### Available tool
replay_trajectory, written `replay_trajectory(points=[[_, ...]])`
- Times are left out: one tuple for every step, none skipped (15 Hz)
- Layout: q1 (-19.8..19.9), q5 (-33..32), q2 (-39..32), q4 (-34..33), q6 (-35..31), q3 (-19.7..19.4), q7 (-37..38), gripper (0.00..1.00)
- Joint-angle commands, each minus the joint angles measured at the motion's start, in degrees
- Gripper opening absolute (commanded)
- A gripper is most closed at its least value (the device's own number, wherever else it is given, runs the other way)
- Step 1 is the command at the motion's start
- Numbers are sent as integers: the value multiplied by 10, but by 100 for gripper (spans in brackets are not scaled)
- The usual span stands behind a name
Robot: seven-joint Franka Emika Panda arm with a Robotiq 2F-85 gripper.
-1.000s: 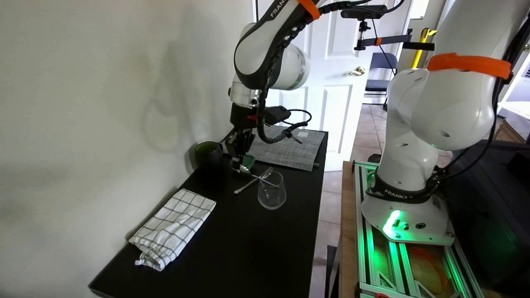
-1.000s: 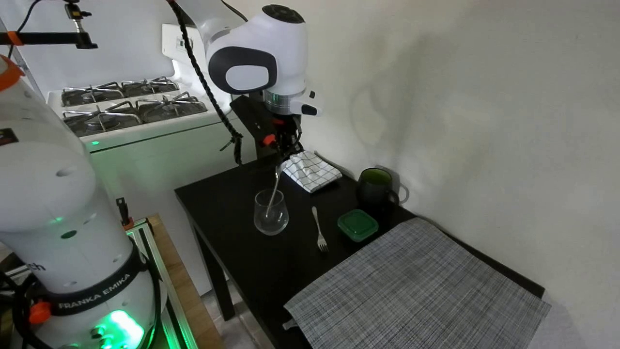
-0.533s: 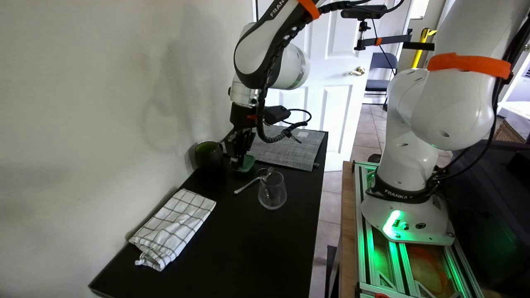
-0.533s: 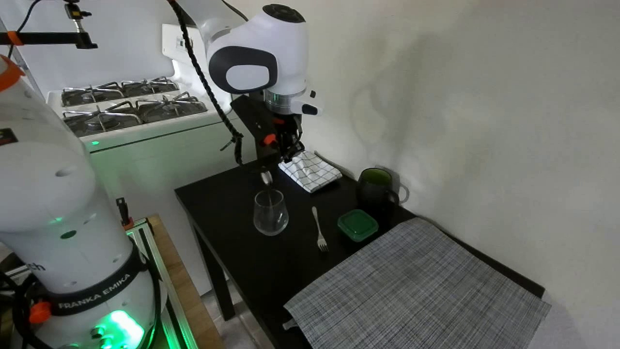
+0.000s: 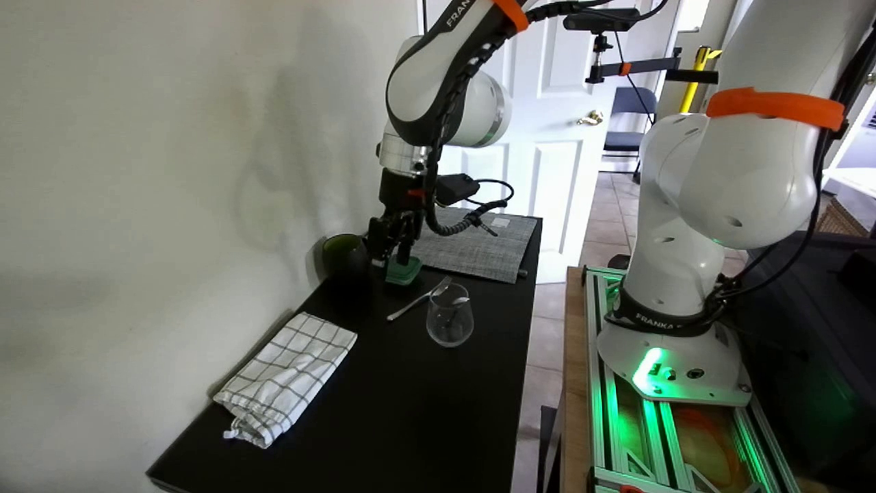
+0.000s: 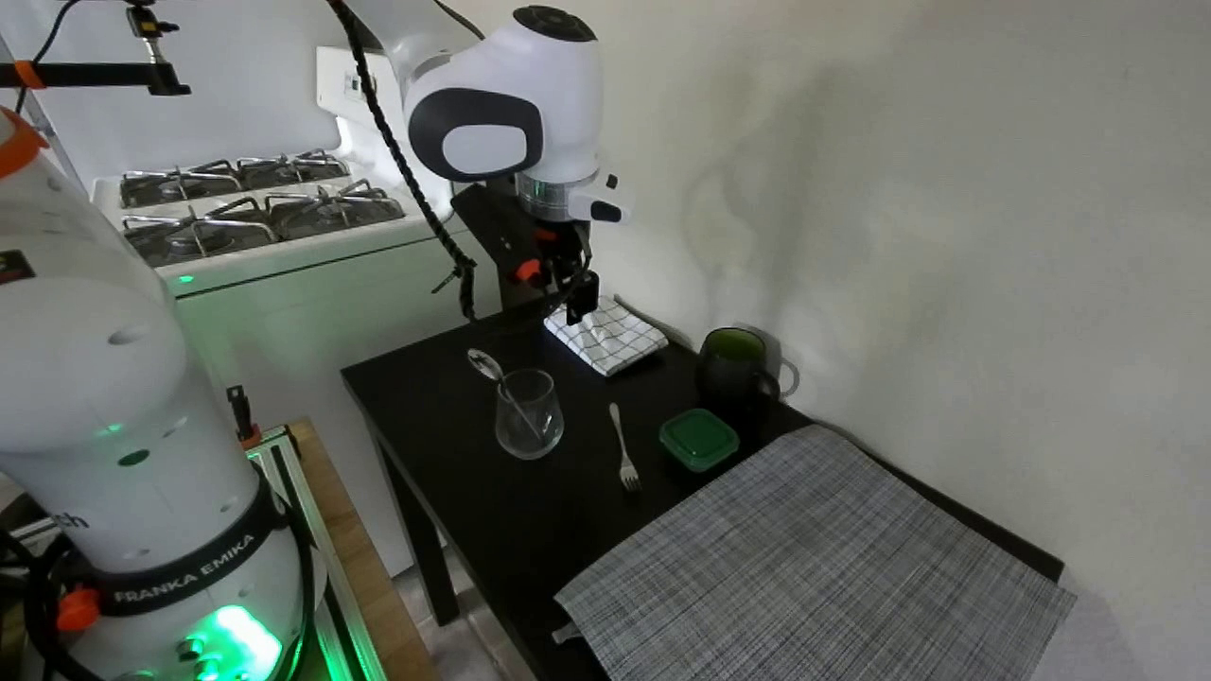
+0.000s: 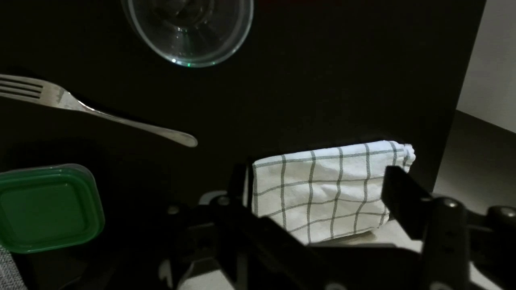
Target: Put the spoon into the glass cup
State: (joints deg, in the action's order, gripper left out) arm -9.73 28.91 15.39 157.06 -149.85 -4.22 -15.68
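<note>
The spoon (image 6: 485, 364) leans inside the clear glass cup (image 6: 530, 426), its handle down in the glass and its bowl sticking out past the rim, tilted away from my gripper. In an exterior view, the spoon's bowl (image 5: 460, 301) is faint at the rim of the glass cup (image 5: 449, 325). My gripper (image 7: 316, 187) stands open in the wrist view, its fingers wide apart with nothing between them. From outside, the gripper (image 5: 391, 260) hangs above the table on the wall side of the glass, apart from it. At the top of the wrist view the glass is cut off, and no spoon can be made out.
A fork (image 6: 622, 449) lies beside the glass. Nearer the wall are a green-lidded container (image 6: 700, 440) and a dark green mug (image 6: 728, 378). A checked towel (image 5: 287, 376) and a grey placemat (image 6: 823, 567) lie on the black table. The wall runs close behind the gripper.
The jaws have opened and let go of the spoon. It has tipped over from the gripper's side to lean on the opposite side of the glass rim. The arm has barely moved.
</note>
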Motion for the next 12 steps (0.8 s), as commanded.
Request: replay_trajectory(points=[[14,-33,14,7,-1,13,28,100],[19,-46,18,7,1,16,39,100],[24,-62,23,7,5,20,50,100],[31,-82,29,7,9,25,66,100],[37,-103,33,7,11,30,83,100],[45,-128,39,7,19,37,101,100],[53,-152,46,7,31,42,118,99],[58,-170,53,7,41,46,132,100],[63,-189,60,7,60,50,143,100],[65,-202,68,7,80,53,150,100],[68,-214,76,8,103,56,159,100],[69,-221,83,8,124,57,160,100]])
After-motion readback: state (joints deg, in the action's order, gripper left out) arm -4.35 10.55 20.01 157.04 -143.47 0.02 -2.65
